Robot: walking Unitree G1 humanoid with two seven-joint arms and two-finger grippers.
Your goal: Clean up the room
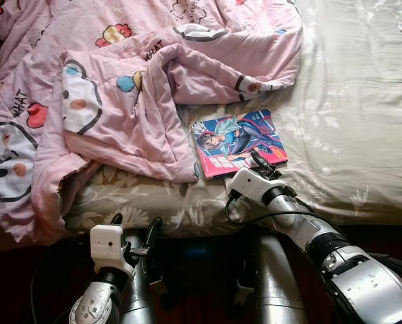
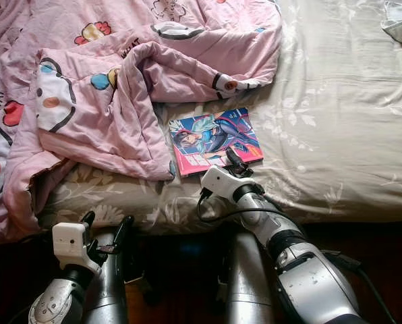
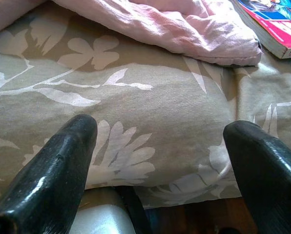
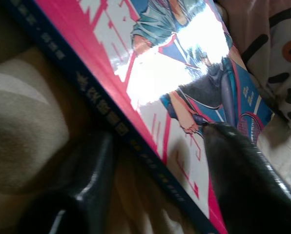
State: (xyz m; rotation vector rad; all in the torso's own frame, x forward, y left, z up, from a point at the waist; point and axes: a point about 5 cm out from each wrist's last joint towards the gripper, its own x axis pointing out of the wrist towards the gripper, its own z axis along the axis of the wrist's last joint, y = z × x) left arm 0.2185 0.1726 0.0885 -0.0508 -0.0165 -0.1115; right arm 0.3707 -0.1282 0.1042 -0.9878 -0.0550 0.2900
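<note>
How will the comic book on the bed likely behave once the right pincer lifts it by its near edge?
The book looks thin and soft-covered, so held at one edge by the right pincer it may sag. Its cover glares in the right wrist view, suggesting a glossy, possibly slippery surface. It lies flat on the soft bedsheet, which probably gives under a finger sliding beneath.

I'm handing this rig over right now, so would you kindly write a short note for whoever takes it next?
Right end effector: at the near edge of the book, one finger over the cover, the other under the edge along the sheet; straddling it, not yet clamped.
Left end effector: open, empty, low in front of the bed edge.
Things: the book lies flat on the sheet beside the crumpled pink blanket, which covers the bed's left part. A small cloth lies at the far right corner.
Done: nothing lifted.
Left: grip and put away the book, then probably the blanket and cloth.
</note>
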